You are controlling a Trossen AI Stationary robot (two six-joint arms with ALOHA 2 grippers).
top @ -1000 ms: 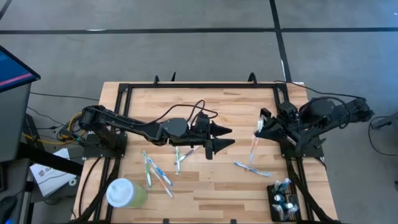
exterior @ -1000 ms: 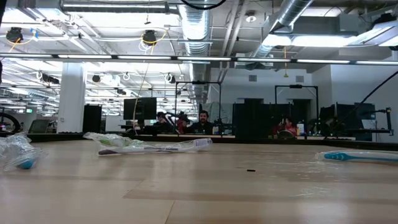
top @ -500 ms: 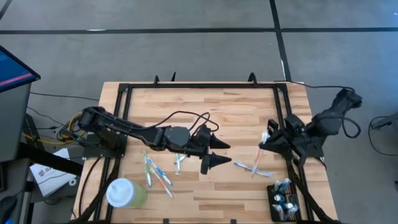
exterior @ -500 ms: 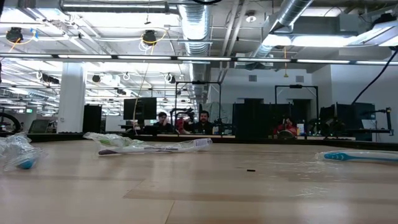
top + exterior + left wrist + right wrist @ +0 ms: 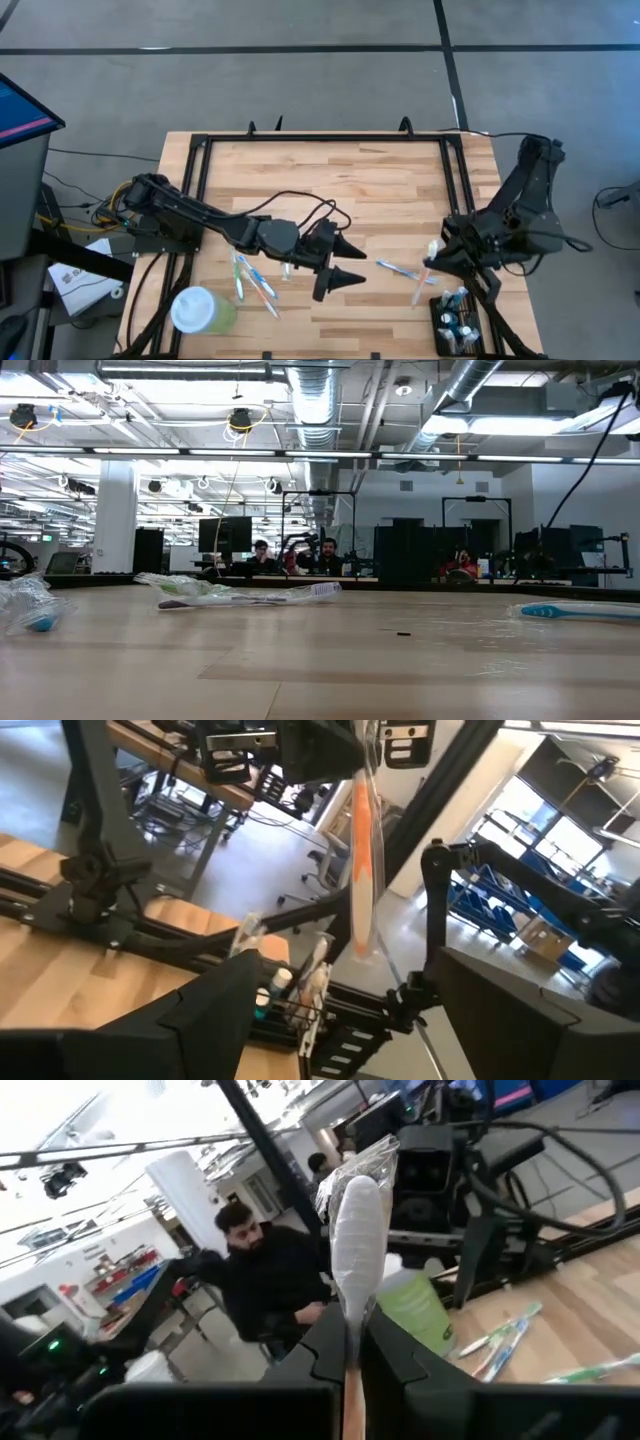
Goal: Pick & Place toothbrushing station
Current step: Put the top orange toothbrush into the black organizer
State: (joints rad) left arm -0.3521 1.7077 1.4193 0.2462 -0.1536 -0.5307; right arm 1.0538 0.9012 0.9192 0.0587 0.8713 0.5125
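Observation:
The toothbrushing station (image 5: 456,322), a small black holder with several toothbrushes standing in it, sits at the table's near right corner and also shows in the left wrist view (image 5: 288,1010). My right gripper (image 5: 436,256) hovers just beyond the station's far side, shut on a wrapped toothbrush (image 5: 424,274) with an orange handle. My left gripper (image 5: 360,266) stands open above the middle of the table, pointing at the right gripper with nothing between its fingers. Neither gripper shows in the low view. My right gripper pinches the wrapped toothbrush between its two fingers (image 5: 328,1348), which lie level across it, coming from the table's right. The white head (image 5: 355,1240) sticks up above the fingers. The orange handle (image 5: 362,850) hangs tilted below them, clear of the table.
Wrapped toothbrushes lie loose on the wood: a few near the left (image 5: 252,276), one near the right (image 5: 400,269). A pale green cup with a white lid (image 5: 202,310) stands at the near left corner. A black frame (image 5: 320,138) borders the table. People sit far behind.
My right arm has swung toward the table's near edge, carrying the toothbrush from mid-right to just beside the station; it stays shut. My left gripper has drifted toward the near edge, still open. The things on the table have kept still.

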